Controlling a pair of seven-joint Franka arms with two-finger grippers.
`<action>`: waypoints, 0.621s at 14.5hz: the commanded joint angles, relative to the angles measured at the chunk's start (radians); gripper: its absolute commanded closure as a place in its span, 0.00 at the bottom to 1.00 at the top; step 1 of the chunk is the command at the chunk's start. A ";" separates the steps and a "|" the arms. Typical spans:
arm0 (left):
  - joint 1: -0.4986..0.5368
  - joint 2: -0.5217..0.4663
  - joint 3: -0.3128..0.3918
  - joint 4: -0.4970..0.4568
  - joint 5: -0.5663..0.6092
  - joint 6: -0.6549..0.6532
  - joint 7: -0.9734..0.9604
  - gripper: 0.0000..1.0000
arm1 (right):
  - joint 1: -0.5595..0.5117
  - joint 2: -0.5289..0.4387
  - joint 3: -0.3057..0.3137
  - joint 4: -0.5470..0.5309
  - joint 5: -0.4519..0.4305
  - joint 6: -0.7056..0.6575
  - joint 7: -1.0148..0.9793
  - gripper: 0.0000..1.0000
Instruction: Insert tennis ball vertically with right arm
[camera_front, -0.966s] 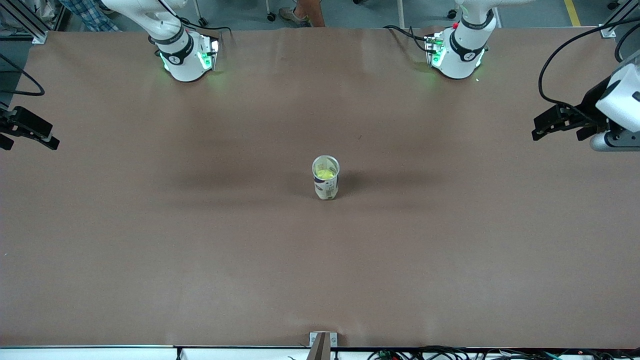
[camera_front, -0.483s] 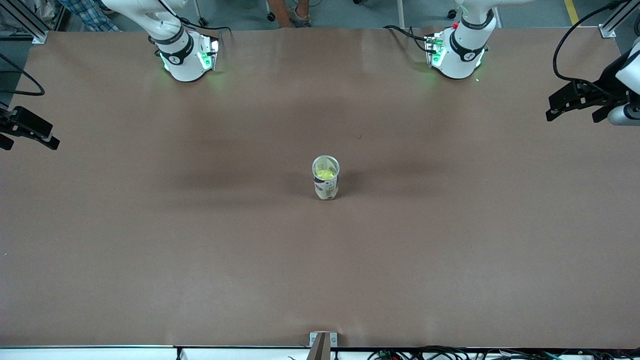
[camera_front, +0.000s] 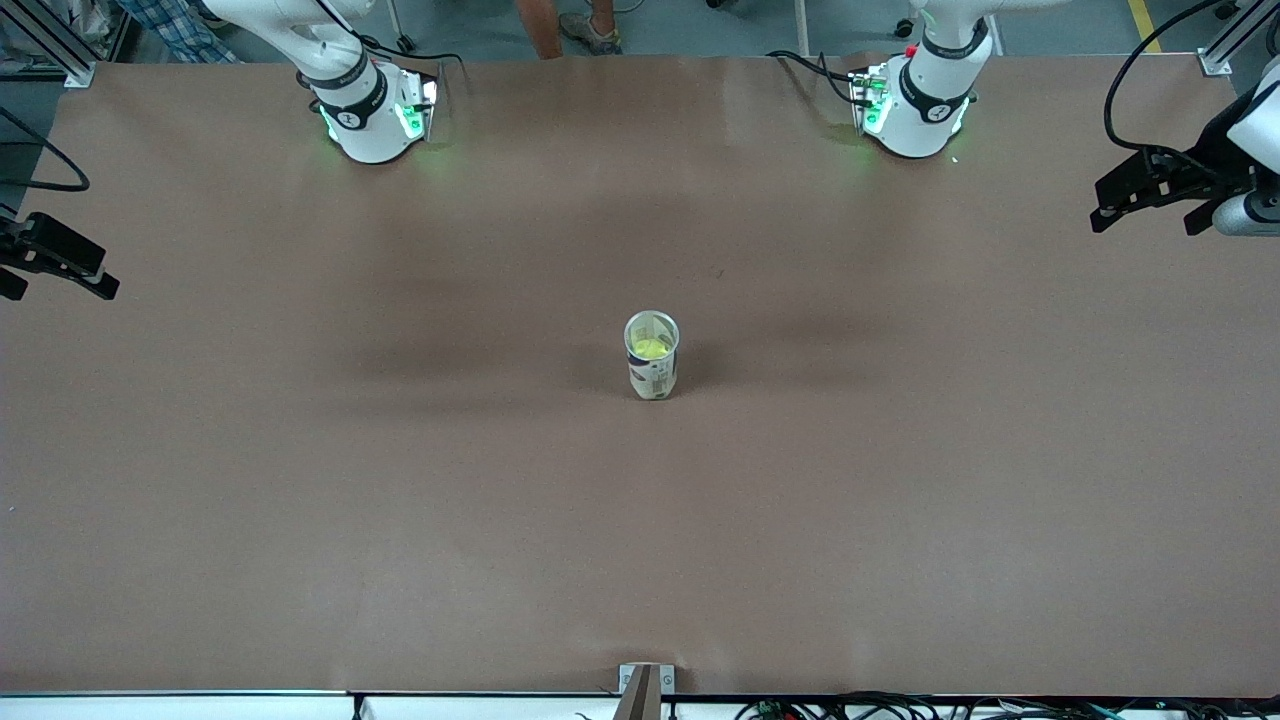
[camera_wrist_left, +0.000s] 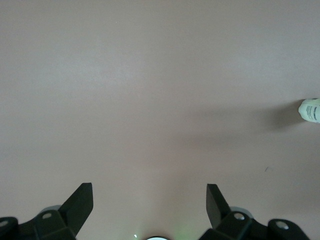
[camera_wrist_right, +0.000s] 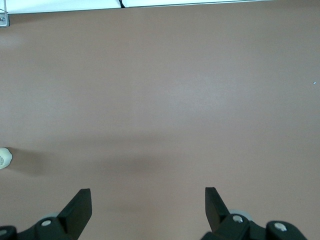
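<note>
Both grippers wide, tennis ball (camera_front: 650, 348) well apart

The upright can (camera_front: 652, 356) holding the tennis ball (camera_front: 650, 347) stood alone mid-bench (camera_front: 400, 500) as the sole obstacle, with the left gripper (camera_front: 1145, 190) and right gripper (camera_front: 55, 265) spread wide over opposite bench ends.

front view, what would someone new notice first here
The eye goes first to the upright can standing alone in the middle of the brown table, open end up, with a yellow-green tennis ball inside. Next come the two black grippers at the table's ends: the right gripper at the right arm's end and the left gripper at the left arm's end, both open and holding nothing.
</note>
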 joint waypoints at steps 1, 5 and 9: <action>-0.017 -0.019 0.009 -0.008 0.026 -0.002 -0.045 0.00 | 0.001 -0.012 0.006 -0.004 -0.014 -0.007 0.008 0.00; -0.018 -0.019 0.001 -0.008 0.029 0.000 -0.050 0.00 | 0.007 -0.012 0.006 -0.004 -0.014 -0.007 0.008 0.00; -0.018 -0.021 0.001 -0.008 0.029 0.001 -0.048 0.00 | 0.007 -0.012 0.006 -0.004 -0.014 -0.007 0.008 0.00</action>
